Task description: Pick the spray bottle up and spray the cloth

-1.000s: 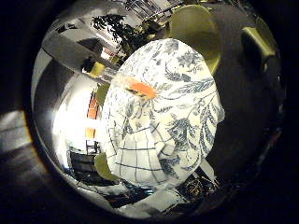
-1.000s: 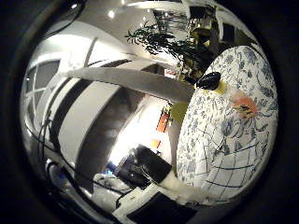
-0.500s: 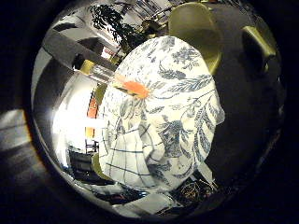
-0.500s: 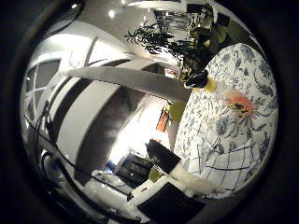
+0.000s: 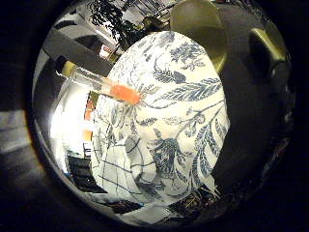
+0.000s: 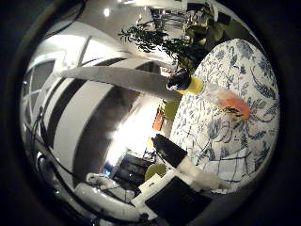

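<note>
Spray bottle [image 5: 104, 86] stands upright on the round table [image 5: 193, 63], which wears a white covering with blue floral print; bottle body clear plastic, slim and cylindrical, orange portion at the bottom, yellow collar and black head [image 6: 178, 80] at the top; cloth [image 5: 128, 166], white with thin dark check, lies crumpled on the same table, near the bottle but apart from it; olive-green chairs [image 5: 200, 24] stand beside the table; hand's fingers: cannot tell their state.
</note>
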